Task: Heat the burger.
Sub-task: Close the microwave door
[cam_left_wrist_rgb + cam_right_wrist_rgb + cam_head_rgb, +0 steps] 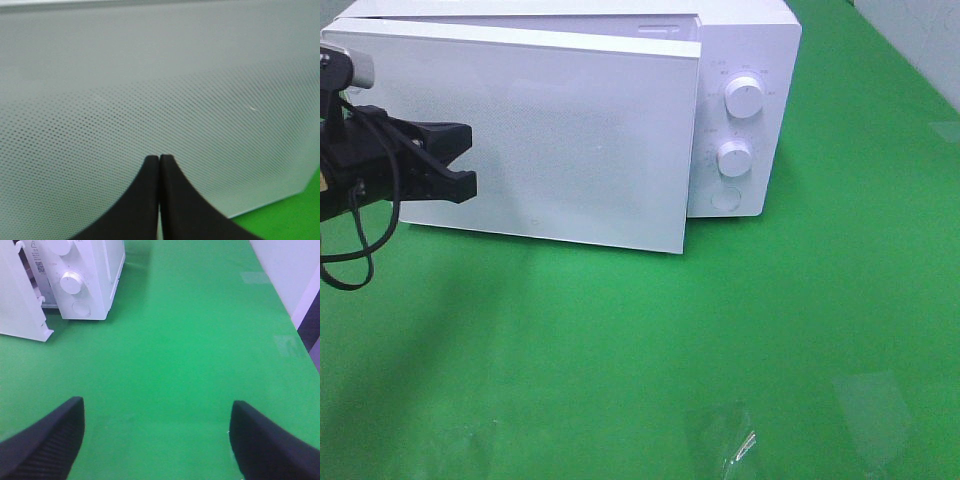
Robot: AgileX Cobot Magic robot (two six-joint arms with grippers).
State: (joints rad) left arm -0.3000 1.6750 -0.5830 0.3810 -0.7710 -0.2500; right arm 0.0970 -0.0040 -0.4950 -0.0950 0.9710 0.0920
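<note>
The burger cannot be seen in any view, so its place cannot be told from here. A white microwave (745,60) stands at the back of the green surface (720,330). Its door (550,140), a wide white panel with a fine dotted screen, is ajar: the free edge beside the control panel stands a little out from the body, and the right wrist view shows a narrow gap there with the door's latch hooks exposed. The control panel carries two round white knobs, one (744,99) above the other (734,157), with a round button (725,198) below them.

The left pincer (470,160) is black and pressed together, holding nothing. It points at the front of the door near the door's left end; whether the tips touch the panel cannot be told. The right pincer (156,402) is spread wide over bare green surface, well apart from the microwave, with nothing between its fingers.
</note>
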